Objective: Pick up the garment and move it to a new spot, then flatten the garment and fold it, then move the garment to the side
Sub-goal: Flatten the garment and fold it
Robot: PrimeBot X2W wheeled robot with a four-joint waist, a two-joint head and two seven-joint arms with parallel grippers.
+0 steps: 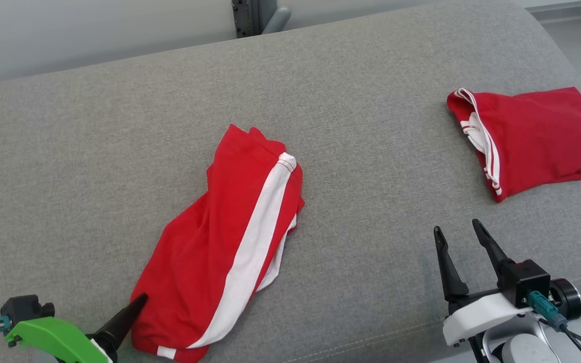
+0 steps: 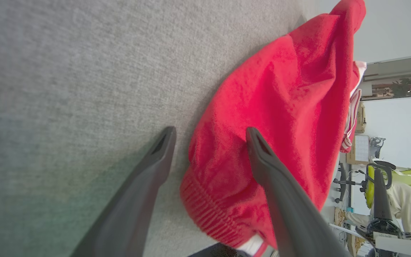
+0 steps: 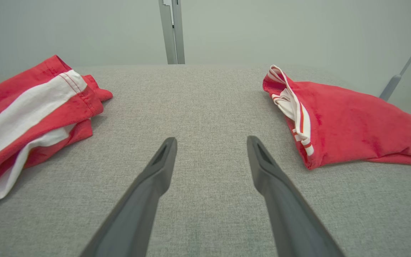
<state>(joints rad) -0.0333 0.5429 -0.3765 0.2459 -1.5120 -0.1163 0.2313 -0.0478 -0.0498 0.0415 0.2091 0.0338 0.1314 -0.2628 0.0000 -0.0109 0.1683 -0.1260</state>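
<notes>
Red all over here: two red garments on one big grey woven cushion top [image 1: 94,151], and two grippers.

Number one is the pair of red shorts [image 1: 220,252] with a broad white side stripe. It's lying loosely bunched around the middle of the cushion, running from the near edge up toward the centre. The ribbed waistband end is nearest the robot.

Number two is a folded red garment [image 1: 537,136] with thin white stripes along one edge, sitting far off to the right and well apart from the shorts.

The left gripper [image 2: 209,132] is down at the waistband end with its two fingers spread wide. One finger is over bare grey fabric and the other lies across the red cloth. It isn't pinching anything, and I can't tell if that finger actually touches.

The right gripper [image 1: 457,226] is spread too, holding nothing. It sits over bare cushion between the two garments, nearer the folded one.

Not much for writing. There's a cardboard box [image 2: 360,117] way off in the left wrist view with print too small to read.

Room-wise, there's a plain pale wall [image 3: 84,28] behind the cushion and a grey metal post [image 3: 172,32] standing at its far edge. An office chair [image 2: 346,182] and some yellow-green gear sit in the background.
</notes>
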